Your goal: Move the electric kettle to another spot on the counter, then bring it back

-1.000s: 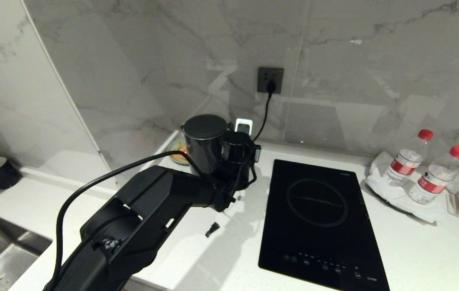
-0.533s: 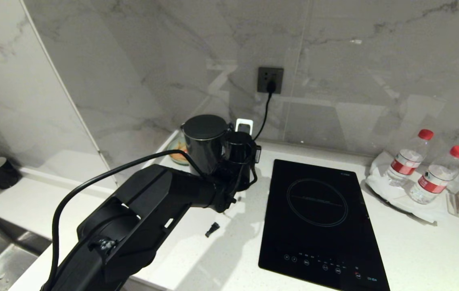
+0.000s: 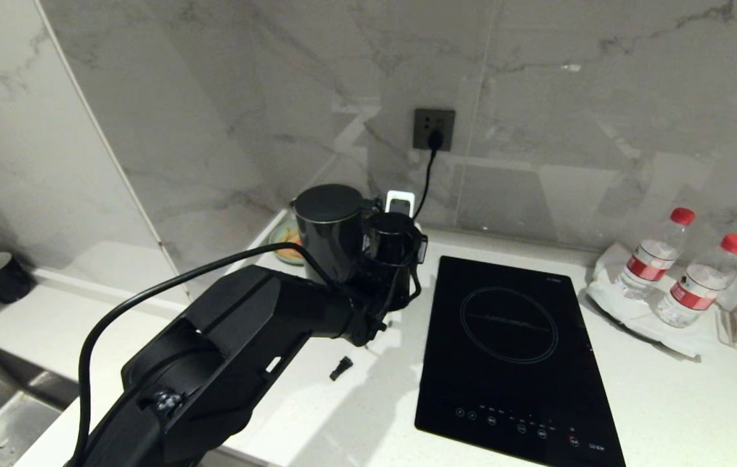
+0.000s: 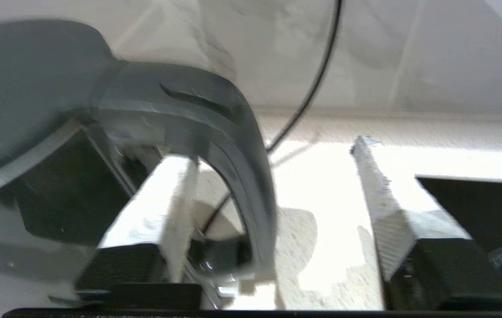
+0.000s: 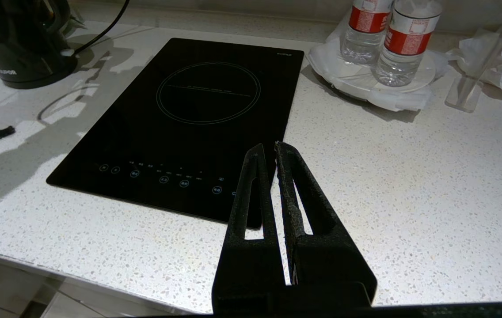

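Electric kettle (image 3: 329,227) upright at table (image 3: 667,402) rear, L of hob (image 3: 511,350). L gripper (image 4: 273,194) fingers (image 4: 383,203) spread, straddling handle (image 4: 233,145), no grip. R gripper (image 5: 266,152) fingers together, empty.

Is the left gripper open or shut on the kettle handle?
Open. The left gripper has its fingers spread wide either side of the kettle handle, not clamping.
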`<state>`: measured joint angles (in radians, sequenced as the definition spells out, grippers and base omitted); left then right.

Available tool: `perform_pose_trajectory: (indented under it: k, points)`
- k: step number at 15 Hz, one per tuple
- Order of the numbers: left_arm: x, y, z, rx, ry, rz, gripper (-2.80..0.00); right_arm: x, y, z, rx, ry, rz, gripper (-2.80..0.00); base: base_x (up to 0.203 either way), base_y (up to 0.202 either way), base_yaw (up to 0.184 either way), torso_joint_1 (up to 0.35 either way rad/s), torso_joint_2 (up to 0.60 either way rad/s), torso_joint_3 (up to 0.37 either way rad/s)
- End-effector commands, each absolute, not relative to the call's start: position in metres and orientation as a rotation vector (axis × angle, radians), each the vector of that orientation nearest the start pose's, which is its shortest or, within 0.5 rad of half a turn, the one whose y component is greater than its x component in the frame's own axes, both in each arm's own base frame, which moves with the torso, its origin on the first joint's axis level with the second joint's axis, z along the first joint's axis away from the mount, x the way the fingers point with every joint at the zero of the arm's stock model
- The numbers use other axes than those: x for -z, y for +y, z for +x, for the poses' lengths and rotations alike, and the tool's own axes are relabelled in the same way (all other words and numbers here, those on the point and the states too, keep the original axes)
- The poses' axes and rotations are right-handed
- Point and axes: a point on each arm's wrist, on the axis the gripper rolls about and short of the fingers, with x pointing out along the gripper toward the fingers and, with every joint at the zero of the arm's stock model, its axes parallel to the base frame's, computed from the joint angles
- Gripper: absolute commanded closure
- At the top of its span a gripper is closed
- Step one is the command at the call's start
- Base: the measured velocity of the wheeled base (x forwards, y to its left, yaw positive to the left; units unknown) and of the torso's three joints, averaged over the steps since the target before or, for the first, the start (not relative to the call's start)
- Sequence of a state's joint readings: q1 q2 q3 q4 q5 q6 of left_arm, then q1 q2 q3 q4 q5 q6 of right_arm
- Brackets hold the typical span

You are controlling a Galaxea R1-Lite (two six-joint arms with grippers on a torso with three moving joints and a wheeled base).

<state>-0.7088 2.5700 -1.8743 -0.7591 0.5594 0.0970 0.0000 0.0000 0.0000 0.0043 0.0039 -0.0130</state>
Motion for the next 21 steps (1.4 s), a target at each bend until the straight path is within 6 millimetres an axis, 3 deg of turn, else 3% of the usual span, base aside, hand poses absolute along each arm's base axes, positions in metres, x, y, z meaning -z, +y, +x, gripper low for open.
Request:
perform_pose_trajectory:
  k: [1,5,9,12,19,21]
  points:
    - [-0.109,-0.337,0.406,0.154,-0.026,0.062,-2.80,-0.075,0.000,-0.023,-0.005,0.005,-0.013,0.00,0.000,0.000,0.000,0.000,0.00,0.000]
    - [-0.096,-0.331,0.386,0.178,0.061,0.049,-2.80,-0.075,0.000,-0.023,-0.005,0.005,-0.012,0.00,0.000,0.000,0.000,0.000,0.00,0.000]
    - [-0.103,-0.309,0.359,0.186,0.113,0.066,-2.80,-0.075,0.000,-0.023,-0.005,0.005,-0.012,0.00,0.000,0.000,0.000,0.000,0.00,0.000]
    - [-0.107,-0.284,0.321,0.197,0.176,0.094,-2.80,-0.075,0.000,-0.023,-0.005,0.005,-0.012,0.00,0.000,0.000,0.000,0.000,0.00,0.000]
    - [-0.149,-0.220,0.231,0.235,0.172,0.045,-2.80,-0.075,0.000,-0.023,-0.005,0.005,-0.012,0.00,0.000,0.000,0.000,0.000,0.00,0.000]
    - [-0.153,-0.202,0.207,0.253,0.179,0.052,-2.80,-0.075,0.000,-0.023,-0.005,0.005,-0.012,0.00,0.000,0.000,0.000,0.000,0.00,0.000]
